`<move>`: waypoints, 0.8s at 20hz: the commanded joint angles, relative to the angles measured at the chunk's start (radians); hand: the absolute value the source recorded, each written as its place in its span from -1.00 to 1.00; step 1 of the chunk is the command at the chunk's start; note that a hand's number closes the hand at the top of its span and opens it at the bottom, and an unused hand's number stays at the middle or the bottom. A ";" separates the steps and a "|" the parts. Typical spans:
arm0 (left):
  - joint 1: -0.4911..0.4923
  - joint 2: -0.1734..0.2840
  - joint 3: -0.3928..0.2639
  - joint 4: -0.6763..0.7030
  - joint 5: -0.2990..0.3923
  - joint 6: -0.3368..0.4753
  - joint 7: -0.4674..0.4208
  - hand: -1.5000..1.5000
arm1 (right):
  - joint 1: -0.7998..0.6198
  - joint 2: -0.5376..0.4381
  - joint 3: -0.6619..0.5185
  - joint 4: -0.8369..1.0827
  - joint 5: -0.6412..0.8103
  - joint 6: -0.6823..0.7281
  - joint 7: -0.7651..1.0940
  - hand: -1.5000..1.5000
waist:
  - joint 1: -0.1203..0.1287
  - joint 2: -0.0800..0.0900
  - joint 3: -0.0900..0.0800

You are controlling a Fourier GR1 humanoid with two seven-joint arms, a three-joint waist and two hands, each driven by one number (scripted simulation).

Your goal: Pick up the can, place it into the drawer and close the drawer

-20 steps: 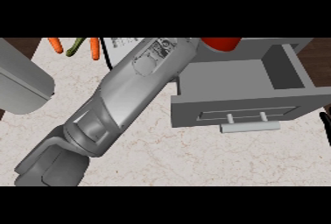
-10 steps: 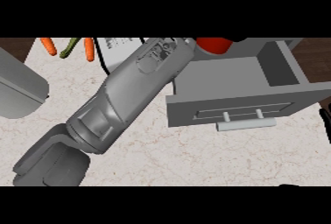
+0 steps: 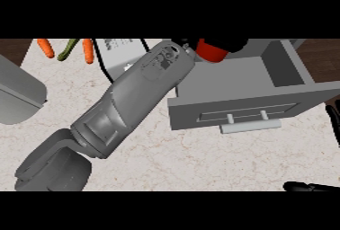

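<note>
The red can (image 3: 212,50) hangs at the back left corner of the open grey drawer (image 3: 239,83), at the top of the head view. My left hand (image 3: 191,46) is shut on it, black fingers curled round both sides and hiding most of it. The left forearm (image 3: 129,101) runs diagonally from the lower left up to the can. The drawer's front panel carries a pale bar handle (image 3: 248,126). My right hand (image 3: 310,186) shows only as black fingers at the lower right corner and the right edge, open.
Two orange carrots (image 3: 45,47) and a green vegetable (image 3: 67,49) lie at the counter's back left. A white box with black edges (image 3: 119,51) sits beside them. A large grey rounded object (image 3: 20,94) stands at the left edge.
The can has sunk a little and drifted left towards the drawer's back left corner, still in my left hand. The right hand has crept further into view.
</note>
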 commanded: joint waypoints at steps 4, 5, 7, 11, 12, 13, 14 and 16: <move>0.012 0.000 -0.077 0.020 0.021 0.066 -0.017 -1.00 | -0.068 -0.022 0.001 0.011 0.001 -0.013 0.040 -1.00 | -0.019 0.006 0.000; 0.014 0.000 -0.047 0.041 0.039 0.030 -0.039 -1.00 | -0.050 -0.015 0.021 -0.003 0.024 -0.011 0.034 -1.00 | -0.010 0.007 -0.001; 0.025 0.000 -0.067 0.054 0.039 0.058 -0.047 -1.00 | -0.038 -0.014 -0.005 0.003 -0.013 -0.004 0.021 -1.00 | -0.027 0.009 0.000; 0.023 0.000 -0.068 0.067 0.063 0.105 -0.051 -1.00 | -0.041 -0.023 0.003 -0.004 -0.017 0.006 0.036 -1.00 | -0.042 0.013 0.001; 0.048 0.000 -0.092 0.026 0.071 0.118 -0.056 -1.00 | -0.039 -0.010 0.022 0.009 0.013 0.004 0.007 -1.00 | -0.028 0.007 0.000; 0.043 0.000 -0.105 0.026 0.073 0.130 -0.046 -1.00 | -0.047 -0.004 0.038 0.013 0.020 0.000 0.014 -1.00 | -0.033 0.009 0.000; 0.095 0.000 -0.107 0.027 0.074 0.129 -0.092 -1.00 | -0.028 -0.003 0.031 -0.057 0.012 -0.015 0.061 -1.00 | -0.026 0.004 -0.001; 0.037 0.000 -0.089 0.053 0.087 0.110 -0.076 -1.00 | -0.060 -0.017 0.023 -0.018 0.015 -0.011 0.044 -1.00 | -0.019 0.008 -0.001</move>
